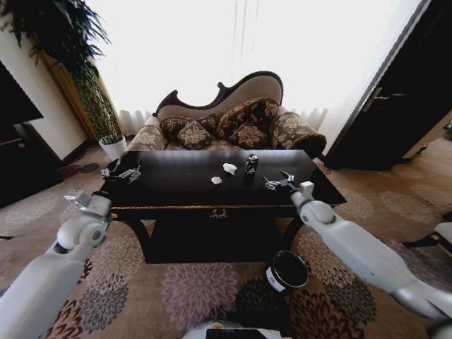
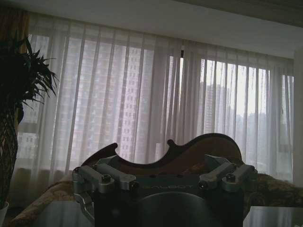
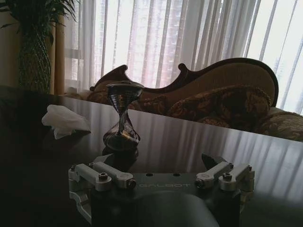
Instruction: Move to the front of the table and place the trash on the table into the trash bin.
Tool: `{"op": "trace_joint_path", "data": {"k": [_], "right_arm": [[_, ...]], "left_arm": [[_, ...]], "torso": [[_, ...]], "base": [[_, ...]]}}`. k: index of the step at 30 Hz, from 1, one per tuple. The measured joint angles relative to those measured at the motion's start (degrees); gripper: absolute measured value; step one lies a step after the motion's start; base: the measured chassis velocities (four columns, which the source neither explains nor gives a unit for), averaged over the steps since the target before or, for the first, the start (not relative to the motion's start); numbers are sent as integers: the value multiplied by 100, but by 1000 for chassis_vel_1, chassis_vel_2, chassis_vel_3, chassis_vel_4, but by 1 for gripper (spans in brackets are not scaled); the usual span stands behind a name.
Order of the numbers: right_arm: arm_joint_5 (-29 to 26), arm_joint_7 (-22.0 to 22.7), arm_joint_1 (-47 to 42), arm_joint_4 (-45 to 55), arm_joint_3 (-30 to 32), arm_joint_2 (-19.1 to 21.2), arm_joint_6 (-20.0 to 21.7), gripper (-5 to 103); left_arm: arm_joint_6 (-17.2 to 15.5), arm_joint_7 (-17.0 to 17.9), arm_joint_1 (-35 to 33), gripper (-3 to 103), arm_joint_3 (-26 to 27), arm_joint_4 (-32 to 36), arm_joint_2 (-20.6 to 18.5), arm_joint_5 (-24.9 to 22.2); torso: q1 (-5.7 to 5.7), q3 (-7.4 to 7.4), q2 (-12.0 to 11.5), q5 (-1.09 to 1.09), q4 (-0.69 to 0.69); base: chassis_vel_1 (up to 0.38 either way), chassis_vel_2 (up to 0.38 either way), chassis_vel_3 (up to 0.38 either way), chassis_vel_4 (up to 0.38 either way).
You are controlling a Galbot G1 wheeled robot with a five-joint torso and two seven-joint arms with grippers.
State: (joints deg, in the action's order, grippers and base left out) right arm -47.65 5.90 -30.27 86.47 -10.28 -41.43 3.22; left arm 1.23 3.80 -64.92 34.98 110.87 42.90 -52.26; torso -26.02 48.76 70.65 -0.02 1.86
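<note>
On the dark table [image 1: 176, 185] we see the trash: a crushed dark can [image 1: 251, 165] standing near the middle of the top, a crumpled white paper scrap [image 1: 229, 168] just beside it at its nine o'clock, and a smaller white scrap [image 1: 216, 180] a little nearer to us, at about seven o'clock from the can. In the right wrist view the can [image 3: 122, 117] shows twisted at the waist and upright on the glossy top, with a white paper scrap [image 3: 64, 121] lying apart from it.

The trash bin [image 1: 288, 270] stands on the patterned carpet [image 1: 148, 296] in front of the table, at about five o'clock from the table's gold ornament [image 1: 219, 212], tilted so that we look into its mouth.

Our right gripper [image 1: 279, 181] hangs over the right part of the tabletop, at three o'clock from the can and near it, fingers spread and holding nothing. Our left gripper [image 1: 122, 171] sits over the table's left end, well apart from the trash, fingers likewise spread and empty.

Beyond the table, at twelve o'clock, a curved-back sofa [image 1: 226, 116] with patterned cushions stands before bright curtained windows [image 1: 233, 42]. A tall plant [image 1: 63, 49] rises at ten o'clock, with a white plant pot [image 1: 113, 147] at the table's far left corner.
</note>
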Motion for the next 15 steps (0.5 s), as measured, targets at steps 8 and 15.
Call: {"op": "trace_joint_path", "data": {"k": [8, 15], "right_arm": [[26, 3, 512, -374, -437, -303, 62, 100], [7, 3, 901, -420, -653, -381, 108, 100]], "left_arm": [[0, 0, 0, 100, 0, 0, 0, 0], [0, 0, 0, 100, 0, 0, 0, 0]], "torso": [[1, 0, 1, 0, -1], [1, -1, 1, 1, 1]], "base": [[0, 0, 0, 0], [0, 0, 0, 0]]}}
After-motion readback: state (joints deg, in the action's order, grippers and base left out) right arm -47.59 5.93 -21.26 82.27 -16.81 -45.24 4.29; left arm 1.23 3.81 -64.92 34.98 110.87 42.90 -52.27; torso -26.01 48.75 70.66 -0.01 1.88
